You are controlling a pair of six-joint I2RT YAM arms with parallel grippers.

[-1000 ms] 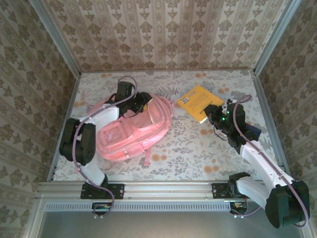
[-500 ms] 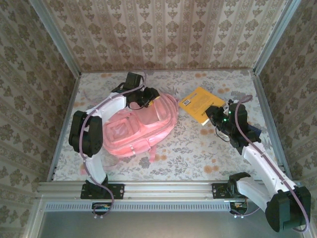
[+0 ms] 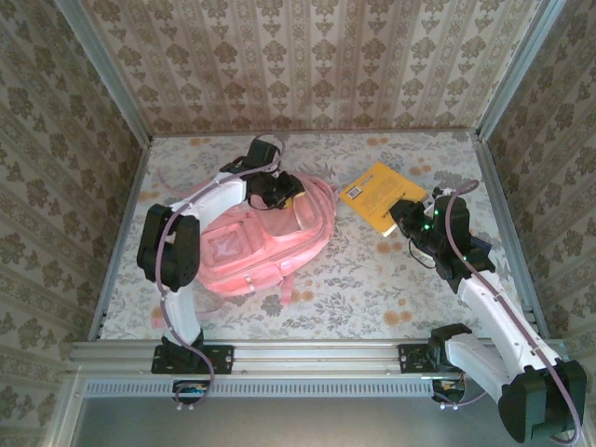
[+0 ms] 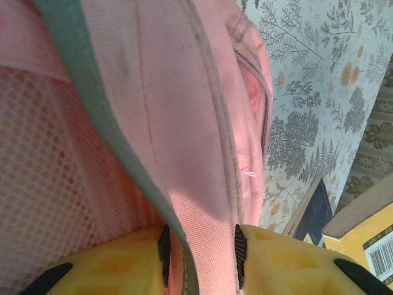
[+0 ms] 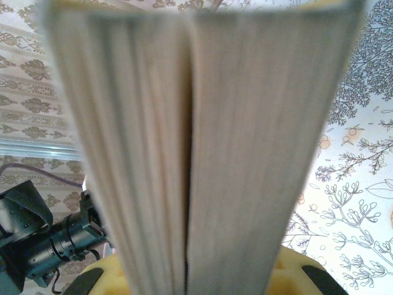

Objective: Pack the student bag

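Student bag lies flat on the left half of the flowered table, the left gripper pinching a fold of its pink fabric at the end nearer the table's back, while the right gripper clamps a yellow book over the table's right half.

matt woven cloth, mesh panel: student bag; paper page edges: book

Left gripper sliding toward 3 o'clock, dragging the pinched student bag along, bag's top edge nearing the yellow book, left elbow swinging inward
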